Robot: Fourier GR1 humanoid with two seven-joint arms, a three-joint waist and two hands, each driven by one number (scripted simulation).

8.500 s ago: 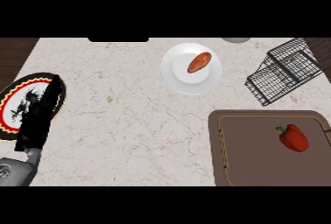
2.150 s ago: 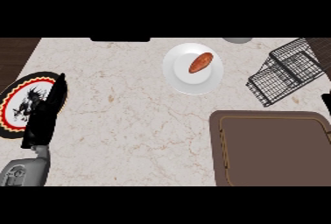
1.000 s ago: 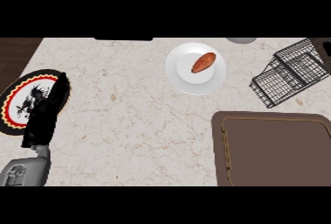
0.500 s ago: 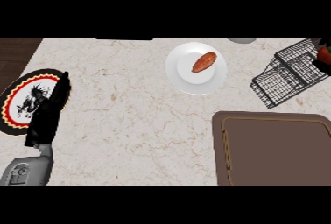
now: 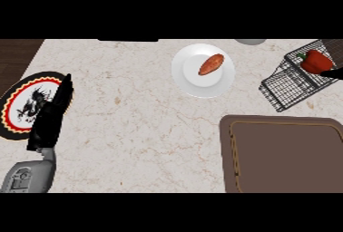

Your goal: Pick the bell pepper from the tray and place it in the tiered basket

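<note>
Since half a second ago, the bell pepper has come further into view and now sits over the tiered basket at the frame's upper right. Only a dark tip of the right hand shows beside it; I cannot tell its grasp. At the left, the left hand rests, fingers straight. The tray lies at lower right.

Single head view, steeply down onto counter.
</note>
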